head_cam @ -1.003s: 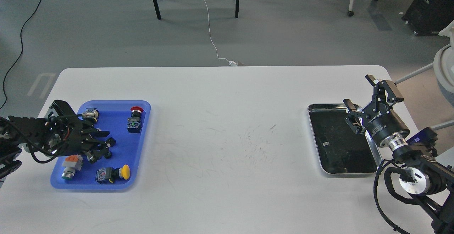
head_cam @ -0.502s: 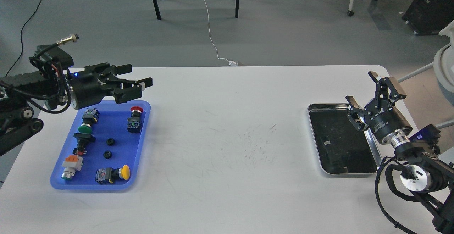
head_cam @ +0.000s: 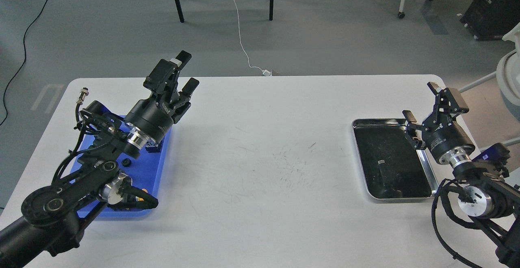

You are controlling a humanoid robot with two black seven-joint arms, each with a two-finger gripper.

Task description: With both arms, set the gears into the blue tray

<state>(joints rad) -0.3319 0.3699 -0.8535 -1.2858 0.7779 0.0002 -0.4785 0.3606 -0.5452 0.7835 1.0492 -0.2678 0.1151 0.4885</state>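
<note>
One gear (head_cam: 126, 162) shows in the blue tray (head_cam: 164, 154), a small black ring just below the L wrist; the L arm covers most of the tray so I can't tell how many more lie under it. No gear shows anywhere else on the table (head_cam: 260, 186).

L gripper (head_cam: 183, 72) is raised above the tray's far right corner, pointing up and away from me, fingers spread w/ nothing between them. Prob lifted so it hangs free of the tray contents, and it carries nothing. Its forearm crosses the tray diagonally, which is why the tray is mostly hidden.

R gripper (head_cam: 422, 103) sits over the right rim of the steel tray (head_cam: 359, 154), also tilted up, fingers apart, nothing pinched. Steel tray's black inside looks bare of gears except a small pale fleck near its middle; too small to say what it is. R arm prob parked there because that tray is on its side of the table, well apart from the blue one.

Judgement: w/ both tools empty and no loose gear in sight, the task looks at or near its end, though the hidden part of the blue tray leaves the count unconfirmed.
</note>
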